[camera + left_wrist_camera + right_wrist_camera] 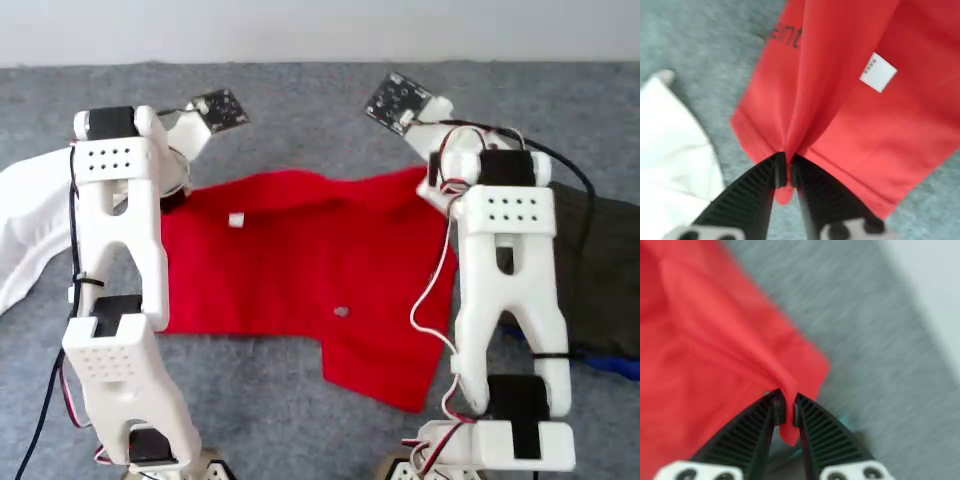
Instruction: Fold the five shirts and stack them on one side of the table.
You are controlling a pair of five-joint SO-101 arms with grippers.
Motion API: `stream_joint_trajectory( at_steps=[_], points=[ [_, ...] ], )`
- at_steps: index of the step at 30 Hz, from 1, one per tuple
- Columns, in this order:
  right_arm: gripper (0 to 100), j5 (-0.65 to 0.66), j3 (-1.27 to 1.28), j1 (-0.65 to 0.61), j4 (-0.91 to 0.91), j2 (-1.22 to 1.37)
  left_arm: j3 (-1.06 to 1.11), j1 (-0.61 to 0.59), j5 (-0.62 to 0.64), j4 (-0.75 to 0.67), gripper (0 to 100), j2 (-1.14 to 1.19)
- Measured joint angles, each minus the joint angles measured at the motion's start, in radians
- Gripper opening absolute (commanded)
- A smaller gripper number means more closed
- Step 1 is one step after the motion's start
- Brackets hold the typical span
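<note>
Red shirt (300,260) lies spread on the grey surface (300,110), between the arms. Left gripper (784,172) is clenched on a pinch of its hem, beside a white shirt (30,210). Right gripper (786,412) is clenched on the opposite corner. These are likely paired holds for folding the edge over. White tag (878,72): print too small to read. Dark lettering (787,37) is cut off and blurred
</note>
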Motion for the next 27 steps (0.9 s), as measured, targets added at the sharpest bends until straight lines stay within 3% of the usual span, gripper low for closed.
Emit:
stream_joint_trajectory(
  at_steps=[9, 14, 27],
  points=[
    [1.0, -0.117, -0.002, 0.000, 0.453, -0.012, 0.239, 0.000, 0.000, 0.002, 1, 0.000],
    [1.0, -0.120, 0.043, 0.000, 0.465, -0.043, 0.344, -0.012, 0.005, 0.002, 1, 0.000],
    [1.1, -0.123, 0.459, -0.021, 0.465, -0.325, 0.496, -0.097, 0.011, 0.002, 2, -0.078]
  ],
)
